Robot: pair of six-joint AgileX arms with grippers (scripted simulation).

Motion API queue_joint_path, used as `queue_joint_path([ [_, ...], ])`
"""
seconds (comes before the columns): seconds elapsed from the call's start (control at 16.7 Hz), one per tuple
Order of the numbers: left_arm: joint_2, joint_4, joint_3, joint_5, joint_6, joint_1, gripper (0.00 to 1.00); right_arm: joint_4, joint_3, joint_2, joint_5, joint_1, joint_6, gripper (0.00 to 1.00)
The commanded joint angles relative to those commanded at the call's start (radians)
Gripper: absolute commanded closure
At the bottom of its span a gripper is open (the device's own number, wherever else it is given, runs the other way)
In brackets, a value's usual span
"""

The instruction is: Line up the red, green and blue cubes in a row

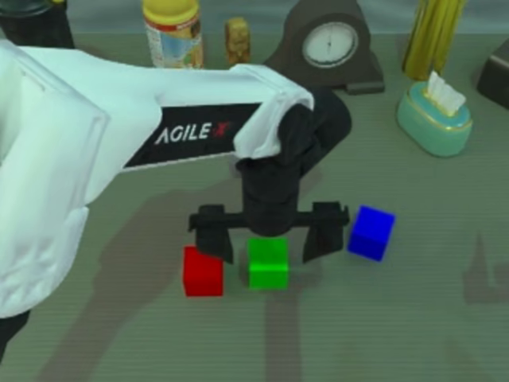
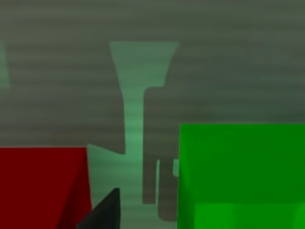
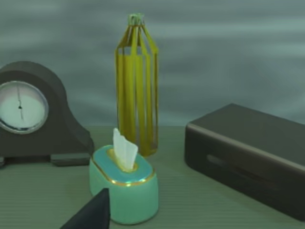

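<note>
Cubes: three on the table, toward the middle of its near half, well clear of the clutter along the far edge.
Red cube: leftmost of the three, sitting flat on the table, its far corner partly hidden under my left finger.
Left gripper: my left arm reaches in from the left edge and hangs low over the green cube, fingers spread wide and released, one finger down between red and green, the other down in the gap between green and blue.
Green cube: just beside the red one, a narrow gap between them, level with it; it stands between my open fingers, and I cannot tell whether either pad touches it. In the left wrist view it fills the near corner, with the red cube across a strip of bare table.
Blue cube: furthest right, apart from green by a wider gap, set a little nearer the far edge and turned slightly, so it is out of line.
Right arm: not seen from above; its wrist camera looks at the clock and tissue box by the far edge, so I judge it parked.
Step in hand: by my reckoning red and green are placed; blue remains.
Next move: lift clear of green without nudging it, then bring blue level beside green.
</note>
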Motion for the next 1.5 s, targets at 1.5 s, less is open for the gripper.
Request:
queue_joint_path([
  [1.5, -0.356, -0.073, -0.082, -0.014, 0.029, 0.152, 0.0, -0.169, 0.252, 0.261, 0.0, 0.077, -0.106, 0.0],
])
